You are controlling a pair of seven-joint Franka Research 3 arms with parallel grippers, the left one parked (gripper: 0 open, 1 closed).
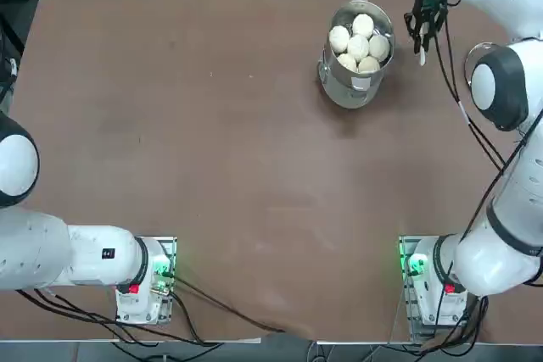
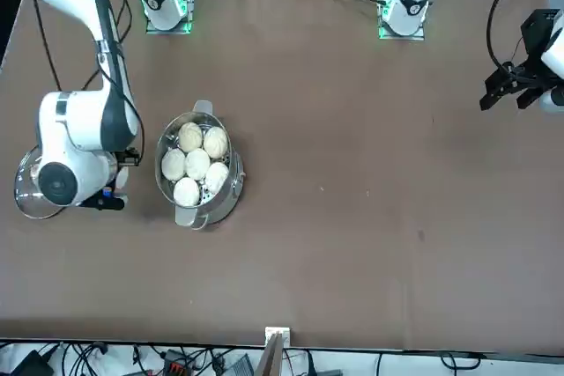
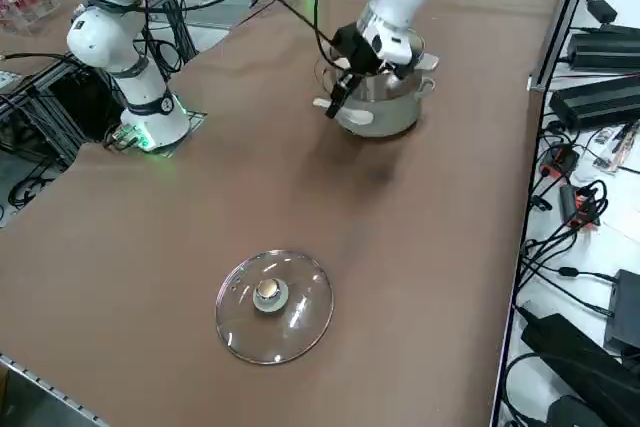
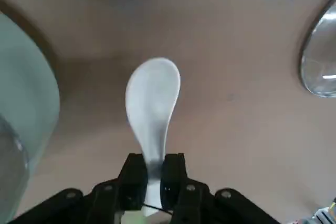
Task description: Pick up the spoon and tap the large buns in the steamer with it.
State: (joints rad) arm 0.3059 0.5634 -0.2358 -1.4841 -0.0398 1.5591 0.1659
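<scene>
The right gripper (image 4: 153, 178), clamped on the handle of the small white spoon (image 4: 152, 106), hangs just beside the shiny steel steamer (image 1: 354, 74) that holds six round white buns (image 1: 359, 43).

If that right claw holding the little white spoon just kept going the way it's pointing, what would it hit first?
Probably bare brown table. The right gripper, shut on the small white spoon, points down beside the shiny steel steamer, so the spoon's bowl would likely touch first. Height above the table is unclear.
</scene>
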